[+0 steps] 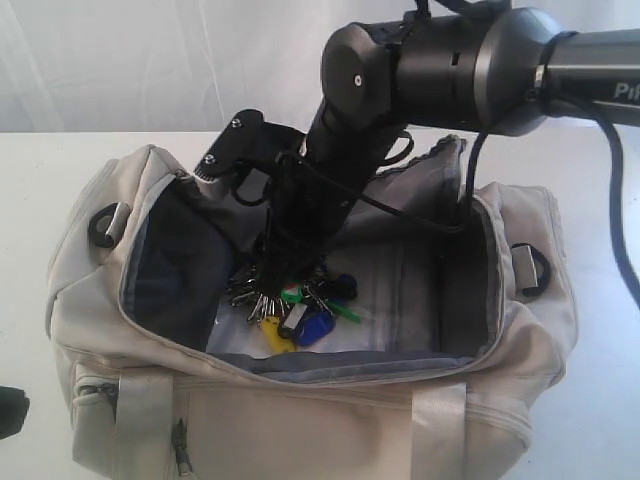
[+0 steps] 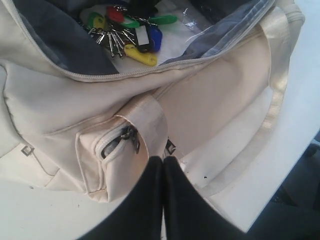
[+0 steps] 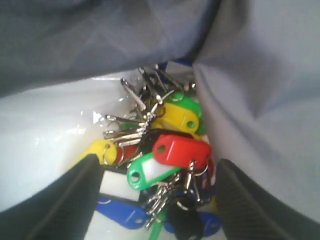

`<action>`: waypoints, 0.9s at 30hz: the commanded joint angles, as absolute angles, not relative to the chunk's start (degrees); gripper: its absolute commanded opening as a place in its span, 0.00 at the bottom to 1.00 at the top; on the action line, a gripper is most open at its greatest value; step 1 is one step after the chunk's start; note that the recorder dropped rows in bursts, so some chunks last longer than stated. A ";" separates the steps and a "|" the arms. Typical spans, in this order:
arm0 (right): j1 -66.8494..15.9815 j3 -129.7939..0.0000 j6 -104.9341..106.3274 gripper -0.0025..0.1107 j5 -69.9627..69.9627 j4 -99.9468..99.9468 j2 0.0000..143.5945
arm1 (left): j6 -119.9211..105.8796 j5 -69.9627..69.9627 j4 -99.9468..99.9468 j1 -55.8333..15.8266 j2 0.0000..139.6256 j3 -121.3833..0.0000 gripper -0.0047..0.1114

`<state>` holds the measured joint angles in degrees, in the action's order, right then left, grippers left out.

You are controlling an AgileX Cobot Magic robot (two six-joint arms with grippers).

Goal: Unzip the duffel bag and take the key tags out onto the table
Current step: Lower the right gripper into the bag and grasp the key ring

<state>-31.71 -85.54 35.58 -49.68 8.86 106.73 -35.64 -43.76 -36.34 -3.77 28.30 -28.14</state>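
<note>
Nearest, at the 7 o'clock corner of the bag (image 1: 300,420), the left gripper (image 2: 162,167) hung with its jaws pressed together, holding nothing. It sat just beside the front pocket (image 2: 107,160), probably parked clear of the work. The bag lay unzipped, its mouth gaping so the floor could be reached. The key tags (image 3: 172,150) sat heaped on that floor near the middle, not yet on the table (image 1: 600,390). From 1 o'clock the right gripper (image 3: 157,160) slanted down over them. Its fingers (image 3: 70,200) were spread wide on either side, gripping nothing, seemingly readied to pinch.
</note>
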 commanded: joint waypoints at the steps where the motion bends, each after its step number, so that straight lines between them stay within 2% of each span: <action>1: -33.74 -88.32 35.64 0.61 -48.88 6.80 108.29 | -36.16 -44.40 -37.63 -3.61 28.45 -28.57 0.04; 21: -34.79 -90.83 27.59 0.60 -53.43 -0.89 121.53 | -36.28 -44.50 -37.63 -3.61 28.74 -28.57 0.04; 24: -34.79 -90.83 28.23 0.53 -57.98 -0.89 122.38 | -36.28 -44.62 -37.63 -3.61 28.74 -28.57 0.04; 26: -34.79 -90.83 28.23 0.40 -59.87 -0.89 122.38 | -36.28 -44.62 -37.63 -3.61 28.74 -28.57 0.04; 27: -34.79 -90.93 28.23 0.30 -60.48 -1.01 122.38 | -36.28 -44.62 -37.63 -3.61 28.74 -28.57 0.04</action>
<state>-34.82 -91.81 28.05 -54.50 0.39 120.47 -36.08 -43.76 -36.34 -3.77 28.76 -28.14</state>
